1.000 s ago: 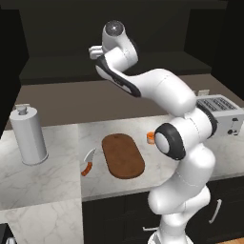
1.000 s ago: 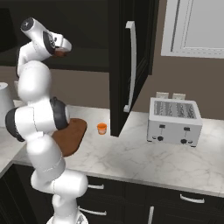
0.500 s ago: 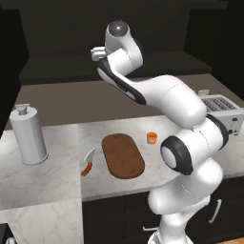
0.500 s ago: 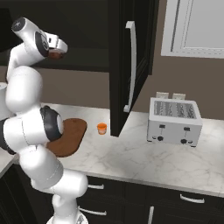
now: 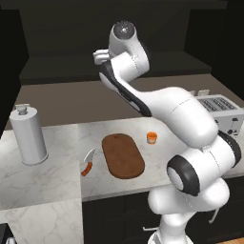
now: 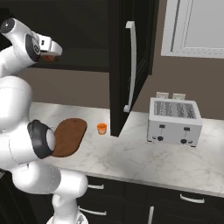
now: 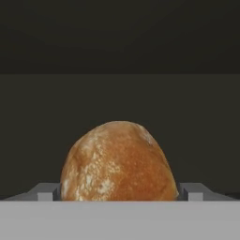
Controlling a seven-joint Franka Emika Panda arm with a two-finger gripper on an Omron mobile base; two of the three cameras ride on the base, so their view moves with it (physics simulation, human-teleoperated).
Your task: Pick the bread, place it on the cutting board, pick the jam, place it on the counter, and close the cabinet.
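The bread, a golden-brown roll, sits between my two fingertips in the hand view, with the dark cabinet interior behind it. My gripper is high up at the open cabinet's shelf, shut on the bread. The cabinet door with its silver bar handle stands open. Below lies the dark reddish cutting board on the marble counter, bare. The small orange jam jar stands on the counter just right of the board and is also visible as the jam beside the door's lower edge.
An orange-handled knife lies left of the board. A grey canister stands at the counter's left. A silver toaster sits right of the open door. My own arm's elbow hangs clear of the board.
The arm's lower joints and elbow have swung and dropped. The hand with the bread has stayed near the cabinet shelf, shifting only slightly.
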